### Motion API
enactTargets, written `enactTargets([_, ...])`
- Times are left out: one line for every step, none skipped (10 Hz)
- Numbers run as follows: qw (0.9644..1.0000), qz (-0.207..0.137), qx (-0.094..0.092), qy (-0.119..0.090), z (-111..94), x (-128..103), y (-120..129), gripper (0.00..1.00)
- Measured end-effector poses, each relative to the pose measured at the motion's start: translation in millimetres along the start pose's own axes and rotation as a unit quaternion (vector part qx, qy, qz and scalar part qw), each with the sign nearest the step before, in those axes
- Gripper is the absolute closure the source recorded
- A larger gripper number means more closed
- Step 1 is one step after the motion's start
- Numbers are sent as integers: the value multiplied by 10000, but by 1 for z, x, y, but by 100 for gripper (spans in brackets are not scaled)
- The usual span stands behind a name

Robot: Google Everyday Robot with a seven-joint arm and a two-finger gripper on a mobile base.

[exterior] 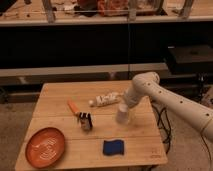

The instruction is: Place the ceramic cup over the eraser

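Note:
The white ceramic cup [123, 114] hangs mouth down from my gripper [126, 104] over the right middle of the wooden table [55, 100]. The gripper is shut on the cup's upper end, at the tip of the white arm [165, 97] that reaches in from the right. The blue eraser [113, 147] lies flat near the table's front edge, below and slightly left of the cup, and apart from it.
A white bottle [106, 99] lies on its side just left of the gripper. An orange stick [73, 106] and a small black object [85, 121] sit left of centre. An orange plate [45, 146] is at the front left corner. Dark shelving stands behind.

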Motion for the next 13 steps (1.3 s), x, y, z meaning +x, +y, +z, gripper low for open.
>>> enactTargets([10000, -19, -19, 38, 0, 0, 1, 23])
enactTargets([10000, -34, -41, 64, 2, -2, 1, 29])
enactTargets([9999, -72, -85, 101, 6, -7, 0, 41])
enactTargets([9998, -76, -120, 127, 7, -8, 0, 51])
enactTargets([9997, -70, -151, 166, 8, -7, 2, 62])
enactTargets([9997, -41, -165, 184, 8, -5, 3, 70])
enactTargets([9996, -32, -193, 199, 9, -5, 3, 74])
enactTargets([9996, -35, -204, 205, 8, -5, 4, 74])
enactTargets([9995, -45, -214, 214, 8, -6, 3, 74])
enactTargets([9995, -51, -215, 217, 7, -5, 3, 77])
enactTargets([9995, -52, -213, 217, 7, -5, 3, 83])
enactTargets([9995, -54, -211, 217, 7, -5, 3, 94])
enactTargets([9995, -54, -217, 220, 6, -5, 4, 97])
